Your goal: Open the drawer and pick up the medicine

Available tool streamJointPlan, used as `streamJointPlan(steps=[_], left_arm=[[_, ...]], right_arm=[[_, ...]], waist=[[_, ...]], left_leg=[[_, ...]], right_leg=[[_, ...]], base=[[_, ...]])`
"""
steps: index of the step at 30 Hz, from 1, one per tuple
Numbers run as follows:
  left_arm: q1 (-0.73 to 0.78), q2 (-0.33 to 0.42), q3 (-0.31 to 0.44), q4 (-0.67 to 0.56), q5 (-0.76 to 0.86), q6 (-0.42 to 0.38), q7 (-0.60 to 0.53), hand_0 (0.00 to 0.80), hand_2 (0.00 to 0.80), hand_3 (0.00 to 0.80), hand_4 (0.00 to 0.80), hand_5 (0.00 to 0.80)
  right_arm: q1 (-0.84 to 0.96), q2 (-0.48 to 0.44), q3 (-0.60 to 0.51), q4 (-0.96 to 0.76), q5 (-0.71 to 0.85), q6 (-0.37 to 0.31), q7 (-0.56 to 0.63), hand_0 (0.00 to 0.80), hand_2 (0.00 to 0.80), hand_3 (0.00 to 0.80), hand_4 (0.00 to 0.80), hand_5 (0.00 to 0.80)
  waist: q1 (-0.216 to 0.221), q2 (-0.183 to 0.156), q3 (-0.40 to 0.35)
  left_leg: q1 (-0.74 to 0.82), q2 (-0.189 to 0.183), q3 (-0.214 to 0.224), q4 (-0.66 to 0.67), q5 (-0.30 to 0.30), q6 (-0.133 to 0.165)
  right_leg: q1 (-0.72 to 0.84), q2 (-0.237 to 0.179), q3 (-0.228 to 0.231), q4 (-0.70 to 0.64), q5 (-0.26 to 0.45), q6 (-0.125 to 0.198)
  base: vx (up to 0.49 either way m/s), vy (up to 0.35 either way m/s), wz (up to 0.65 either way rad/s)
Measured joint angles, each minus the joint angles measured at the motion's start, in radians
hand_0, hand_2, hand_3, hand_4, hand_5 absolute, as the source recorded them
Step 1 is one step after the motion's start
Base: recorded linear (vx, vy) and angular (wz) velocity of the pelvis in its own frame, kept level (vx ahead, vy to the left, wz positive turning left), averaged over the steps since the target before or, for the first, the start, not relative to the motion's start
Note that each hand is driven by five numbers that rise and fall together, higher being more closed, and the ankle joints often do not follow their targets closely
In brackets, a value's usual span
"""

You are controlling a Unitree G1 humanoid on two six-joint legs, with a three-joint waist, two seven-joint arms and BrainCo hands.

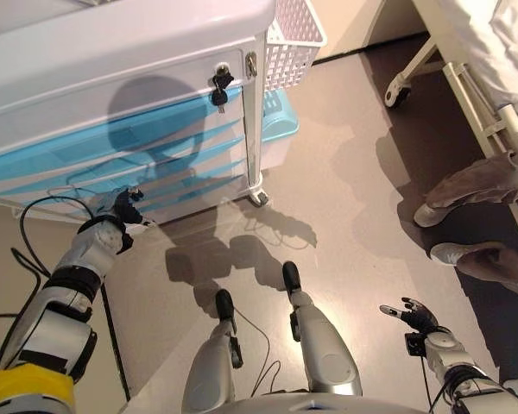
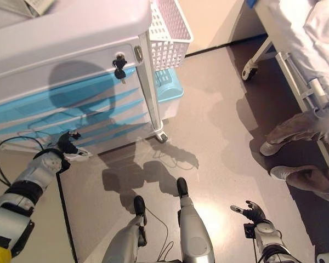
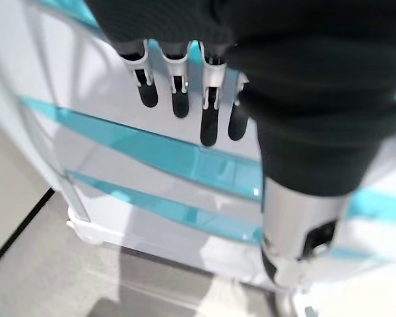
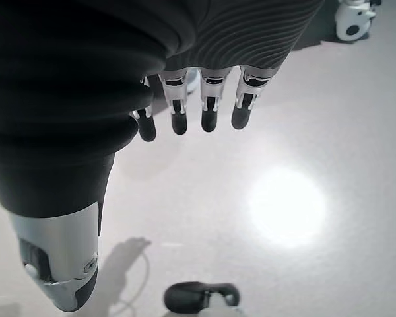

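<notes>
Turquoise-fronted drawer (image 1: 112, 164) sits closed beside left hand (image 1: 121, 207).

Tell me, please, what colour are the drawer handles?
Translucent turquoise handles; clearest in the left wrist view.

Medicine unseen; cart (image 1: 112, 52) cut off at edge

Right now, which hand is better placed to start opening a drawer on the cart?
The left hand. It is raised in front of the cart's lower blue-striped drawers, fingers relaxed toward their fronts. The right hand hangs open over the bare floor, well away from the cart.
</notes>
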Motion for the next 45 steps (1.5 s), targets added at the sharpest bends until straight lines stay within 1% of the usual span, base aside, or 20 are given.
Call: streamJointPlan(steps=[1,2,5,6,7,9,10,13,16,17,18,19,20,24,29,31,33,36,40,45], left_arm=[[0.029,-0.006,0.009,-0.001,-0.005,-0.001,0.003,0.000,0.000,0.000,0.000,0.000],[0.049,-0.016,0.042,-0.001,-0.007,-0.002,0.007,0.000,0.000,0.000,0.000,0.000],[0.137,-0.035,0.068,0.003,-0.038,0.000,0.012,0.000,0.000,0.000,0.000,0.000],[0.184,-0.058,0.098,-0.001,-0.047,-0.003,0.011,0.000,0.000,0.000,0.000,0.000],[0.220,-0.078,0.100,0.002,-0.064,-0.003,0.011,0.000,0.000,0.000,0.000,0.000],[0.258,-0.098,0.113,-0.002,-0.077,-0.005,0.010,0.000,0.000,0.000,0.000,0.000],[0.288,-0.139,0.158,-0.002,-0.106,-0.008,0.009,0.000,0.000,0.000,0.000,0.000],[0.401,-0.218,0.203,0.003,-0.151,-0.009,-0.007,0.000,0.000,0.000,0.000,0.000],[0.446,-0.260,0.211,0.006,-0.177,-0.006,-0.023,0.000,0.000,0.000,0.000,0.000],[0.466,-0.273,0.226,0.012,-0.190,-0.009,-0.029,0.000,0.000,0.000,0.000,0.000],[0.478,-0.286,0.233,0.030,-0.191,-0.004,-0.034,0.000,0.000,0.000,0.000,0.000],[0.489,-0.291,0.232,0.039,-0.194,-0.004,-0.038,0.000,0.000,0.000,0.000,0.000],[0.507,-0.309,0.258,0.059,-0.204,-0.006,-0.042,0.000,0.000,0.000,0.000,0.000],[0.540,-0.345,0.270,0.150,-0.272,-0.001,-0.058,0.000,0.000,0.000,0.000,0.000],[0.552,-0.374,0.278,0.257,-0.305,0.004,-0.071,0.000,0.000,0.000,0.000,0.000],[0.561,-0.397,0.317,0.332,-0.309,0.005,-0.087,0.000,0.000,0.000,0.000,0.000],[0.577,-0.413,0.342,0.361,-0.322,0.014,-0.092,0.000,0.000,0.000,0.000,0.000],[0.587,-0.420,0.342,0.408,-0.339,0.025,-0.099,0.000,0.000,0.000,0.000,0.000],[0.602,-0.422,0.342,0.429,-0.337,0.037,-0.100,0.000,0.000,0.000,0.000,0.000],[0.617,-0.426,0.342,0.441,-0.335,0.045,-0.107,0.000,0.000,0.000,0.000,0.000]], right_arm=[[0.010,0.006,0.001,0.007,0.000,0.001,0.000,0.000,0.000,0.000,0.000,0.000],[0.010,0.012,-0.002,0.017,-0.001,0.003,0.000,0.000,0.000,0.000,0.000,0.000],[0.037,0.018,-0.002,0.038,-0.020,0.008,0.001,0.000,0.000,0.000,0.000,0.000],[0.047,0.018,-0.005,0.051,-0.030,0.011,0.001,0.000,0.000,0.000,0.000,0.000],[0.070,0.017,-0.006,0.056,-0.039,0.018,0.001,0.000,0.000,0.000,0.000,0.000],[0.081,0.017,-0.008,0.064,-0.041,0.022,0.001,0.000,0.000,0.000,0.000,0.000],[0.100,0.017,-0.011,0.082,-0.046,0.029,0.002,0.000,0.000,0.000,0.000,0.000],[0.103,0.016,-0.023,0.114,-0.066,0.047,0.002,0.000,0.000,0.000,0.000,0.000],[0.108,0.016,-0.040,0.116,-0.068,0.047,0.003,0.000,0.000,0.000,0.000,0.000],[0.097,0.017,-0.043,0.121,-0.074,0.049,0.003,0.000,0.000,0.000,0.000,0.000],[0.100,0.015,-0.043,0.123,-0.080,0.051,0.004,0.000,0.000,0.000,0.000,0.000],[0.101,0.015,-0.043,0.129,-0.081,0.052,0.004,0.000,0.000,0.000,0.000,0.000],[0.101,0.015,-0.045,0.139,-0.084,0.056,0.004,0.000,0.000,0.000,0.000,0.000],[0.118,0.017,-0.045,0.148,-0.089,0.066,0.011,0.000,0.000,0.000,0.000,0.000],[0.135,0.017,-0.044,0.159,-0.101,0.068,0.012,0.000,0.000,0.000,0.000,0.000],[0.135,0.018,-0.043,0.175,-0.107,0.069,0.014,0.000,0.000,0.000,0.000,0.000],[0.146,0.019,-0.043,0.177,-0.107,0.070,0.016,0.000,0.000,0.000,0.000,0.000],[0.158,0.022,-0.043,0.183,-0.107,0.071,0.019,0.000,0.000,0.000,0.000,0.000],[0.174,0.023,-0.043,0.185,-0.106,0.075,0.020,0.000,0.000,0.000,0.000,0.000],[0.173,0.030,-0.042,0.189,-0.106,0.075,0.024,0.000,0.000,0.000,0.000,0.000]], waist=[[0.013,0.002,-0.030],[0.015,-0.002,-0.036],[0.019,0.009,-0.094],[0.021,0.019,-0.110],[0.016,0.028,-0.135],[0.038,0.040,-0.170],[0.040,0.050,-0.181],[0.052,0.072,-0.222],[0.060,0.079,-0.242],[0.073,0.080,-0.246],[0.069,0.081,-0.255],[0.071,0.082,-0.265],[0.073,0.085,-0.284],[0.071,0.092,-0.316],[0.073,0.096,-0.336],[0.079,0.100,-0.340],[0.081,0.098,-0.344],[0.085,0.098,-0.351],[0.101,0.097,-0.355],[0.102,0.095,-0.360]], left_leg=[[0.011,0.002,0.000,-0.008,-0.002,-0.002],[0.032,0.001,0.000,-0.020,-0.001,-0.002],[0.086,0.006,-0.002,-0.046,-0.002,-0.002],[0.125,0.008,-0.007,-0.063,-0.002,-0.002],[0.148,0.009,-0.009,-0.073,-0.004,-0.003],[0.151,0.017,-0.014,-0.081,-0.009,0.001],[0.176,0.011,-0.018,-0.091,-0.005,-0.002],[0.222,0.019,-0.027,-0.099,-0.012,-0.004],[0.225,0.016,-0.028,-0.099,-0.015,-0.003],[0.228,0.023,-0.035,-0.100,-0.019,0.001],[0.240,0.018,-0.036,-0.099,-0.020,0.000],[0.240,0.025,-0.040,-0.100,-0.024,0.001],[0.242,0.025,-0.053,-0.100,-0.024,0.001],[0.256,0.027,-0.066,-0.101,-0.026,0.000],[0.257,0.030,-0.079,-0.100,-0.026,0.000],[0.262,0.031,-0.086,-0.100,-0.026,0.000],[0.271,0.032,-0.091,-0.100,-0.027,-0.002],[0.273,0.032,-0.104,-0.103,-0.029,-0.003],[0.272,0.034,-0.110,-0.101,-0.029,-0.004],[0.272,0.033,-0.112,-0.100,-0.029,-0.005]], right_leg=[[0.008,0.000,-0.001,-0.008,0.000,0.000],[0.024,0.003,-0.001,-0.012,0.001,0.000],[0.080,0.005,-0.007,-0.040,0.000,-0.001],[0.124,0.005,-0.016,-0.061,0.000,0.000],[0.148,0.006,-0.021,-0.079,-0.002,0.000],[0.158,0.005,-0.029,-0.087,-0.002,0.000],[0.188,0.006,-0.034,-0.103,0.000,-0.001],[0.248,0.007,-0.049,-0.131,-0.004,0.000],[0.251,0.007,-0.050,-0.132,-0.008,0.000],[0.259,0.007,-0.058,-0.131,-0.009,0.000],[0.270,0.008,-0.058,-0.133,-0.011,-0.002],[0.274,0.008,-0.063,-0.134,-0.015,-0.002],[0.282,0.007,-0.077,-0.134,-0.018,-0.001],[0.303,0.007,-0.087,-0.136,-0.025,-0.003],[0.311,0.009,-0.102,-0.136,-0.030,-0.009],[0.325,0.009,-0.111,-0.136,-0.032,-0.006],[0.334,0.009,-0.116,-0.136,-0.038,-0.009],[0.342,0.008,-0.129,-0.136,-0.046,-0.012],[0.343,0.010,-0.134,-0.133,-0.048,-0.014],[0.344,0.010,-0.136,-0.132,-0.049,-0.012]], base=[[0.103,-0.020,-0.10],[0.091,-0.013,-0.10],[0.111,-0.020,-0.01],[0.067,-0.025,0.07],[0.080,-0.023,0.09],[0.079,-0.020,0.07],[0.071,-0.014,0.14],[0.057,-0.021,0.10],[0.059,-0.011,0.04],[0.048,-0.012,0.07],[0.049,-0.011,0.11],[0.058,-0.017,0.17],[0.019,-0.010,0.20],[0.025,-0.011,0.11],[0.028,-0.009,0.09],[0.029,-0.005,0.10],[0.015,-0.003,0.08],[0.006,-0.004,0.11],[0.004,-0.004,0.04],[0.000,0.000,0.00]])
